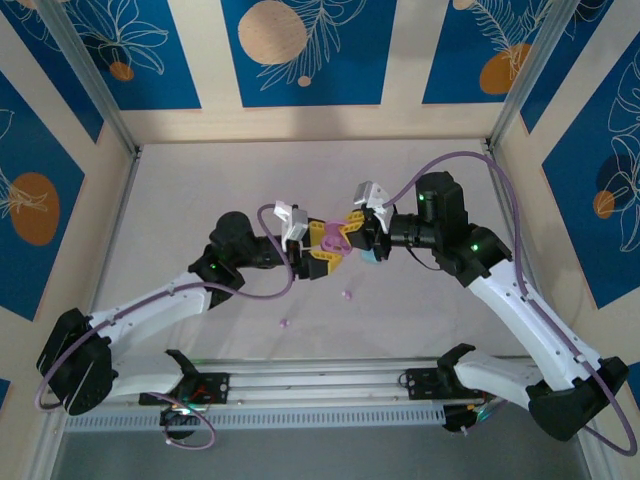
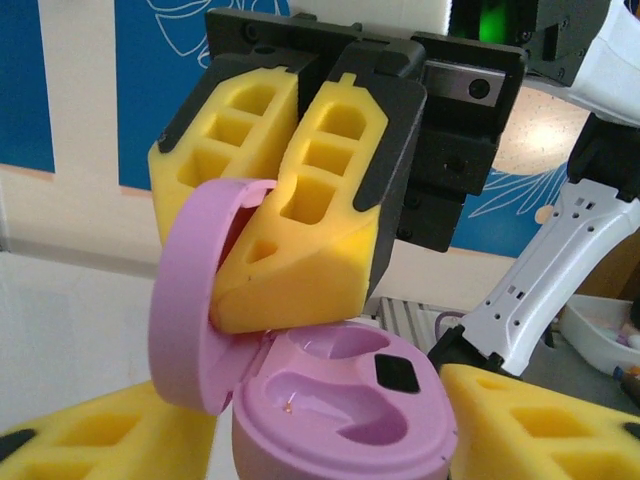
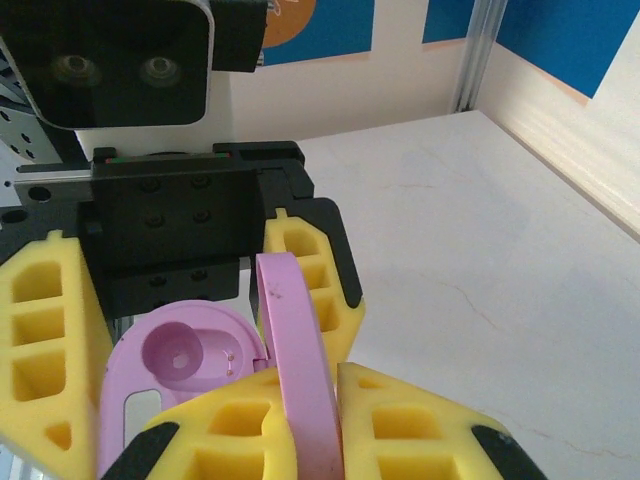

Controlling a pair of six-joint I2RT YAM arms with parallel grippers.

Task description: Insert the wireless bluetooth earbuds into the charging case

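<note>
A pink charging case (image 1: 335, 240) hangs above the table's middle, between both grippers. My left gripper (image 1: 322, 258) is closing on the case body (image 2: 340, 400) from both sides with its yellow fingers (image 2: 520, 420). The two sockets in the body are empty. My right gripper (image 1: 352, 232) is shut on the raised lid (image 3: 295, 340), which stands pinched between its fingers (image 3: 420, 430); the same lid (image 2: 185, 300) stands at the left of the left wrist view. Two tiny pinkish-purple earbuds (image 1: 348, 294) (image 1: 285, 322) lie loose on the table, nearer me than the grippers.
A light-blue object (image 1: 370, 257) sits just under the right gripper. Aluminium posts and patterned walls fence in the pale tabletop (image 1: 300, 180). The arms' mounting rail (image 1: 320, 385) runs along the near edge.
</note>
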